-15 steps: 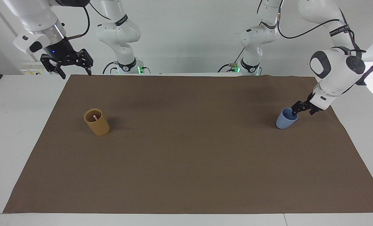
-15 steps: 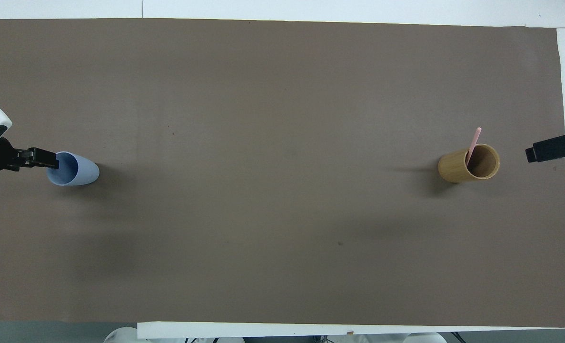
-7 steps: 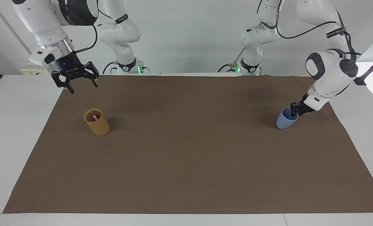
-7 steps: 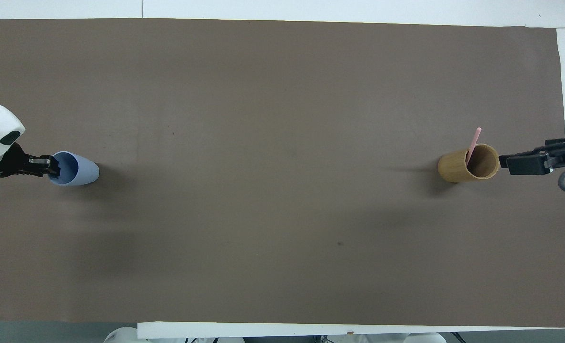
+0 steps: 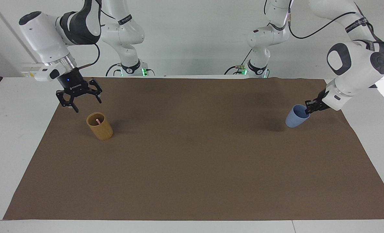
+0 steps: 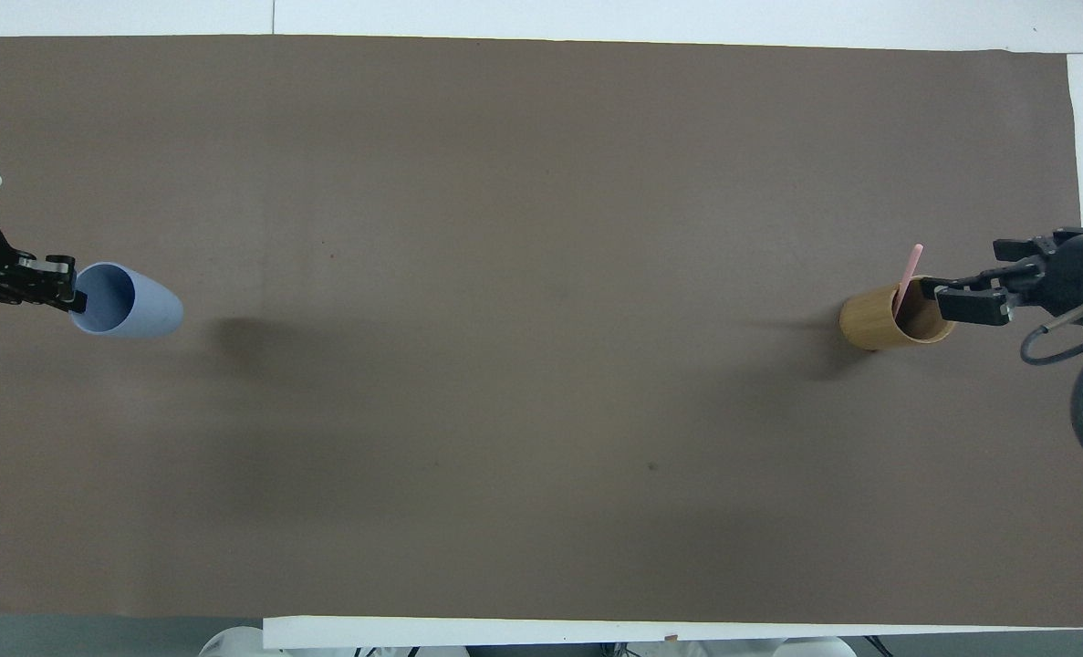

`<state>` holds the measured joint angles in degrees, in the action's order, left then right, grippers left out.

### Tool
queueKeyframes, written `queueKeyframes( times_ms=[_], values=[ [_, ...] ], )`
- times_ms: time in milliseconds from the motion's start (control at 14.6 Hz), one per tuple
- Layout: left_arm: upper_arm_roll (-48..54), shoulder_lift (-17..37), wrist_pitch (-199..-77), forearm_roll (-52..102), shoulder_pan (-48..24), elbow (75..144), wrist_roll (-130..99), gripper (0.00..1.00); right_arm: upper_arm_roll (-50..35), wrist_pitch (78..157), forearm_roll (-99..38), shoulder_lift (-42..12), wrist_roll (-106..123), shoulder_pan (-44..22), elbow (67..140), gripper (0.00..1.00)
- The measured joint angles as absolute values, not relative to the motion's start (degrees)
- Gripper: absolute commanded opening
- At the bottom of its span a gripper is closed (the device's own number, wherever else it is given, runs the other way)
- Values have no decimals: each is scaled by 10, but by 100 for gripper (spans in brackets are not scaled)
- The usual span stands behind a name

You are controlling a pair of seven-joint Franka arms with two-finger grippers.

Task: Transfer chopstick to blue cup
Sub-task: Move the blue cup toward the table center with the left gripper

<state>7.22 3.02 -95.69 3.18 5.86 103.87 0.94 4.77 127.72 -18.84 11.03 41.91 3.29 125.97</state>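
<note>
The blue cup [image 5: 296,117] hangs tilted a little above the brown mat at the left arm's end, its shadow apart from it. My left gripper [image 5: 308,109] is shut on its rim; both also show in the overhead view, the cup [image 6: 130,314] and the left gripper [image 6: 68,290]. A pale pink chopstick [image 6: 909,272] stands in the tan-yellow cup [image 6: 879,321] at the right arm's end; only its tip [image 5: 97,120] shows in the facing view. My right gripper [image 5: 88,106] is open and empty, just above and beside the tan cup [image 5: 100,128], and shows overhead [image 6: 967,274].
A brown mat [image 5: 192,155] covers most of the white table [image 5: 10,136]. Nothing else stands on it between the two cups.
My left gripper has lifted the blue cup off the mat and tilted it. My right gripper has come down and moved in from the table's edge to just above the tan cup.
</note>
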Motion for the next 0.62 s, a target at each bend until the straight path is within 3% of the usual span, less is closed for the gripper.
queueKeyframes(
  times_ms=[342,616],
  values=[
    [82,32,-934,35,-170,991,-288,0,47,1316,-214,65,479,32,1265,82],
    [85,38,-1002,35,-307,1023,-452,0,49,1316,-214,64,512,42,1283,66]
  ],
)
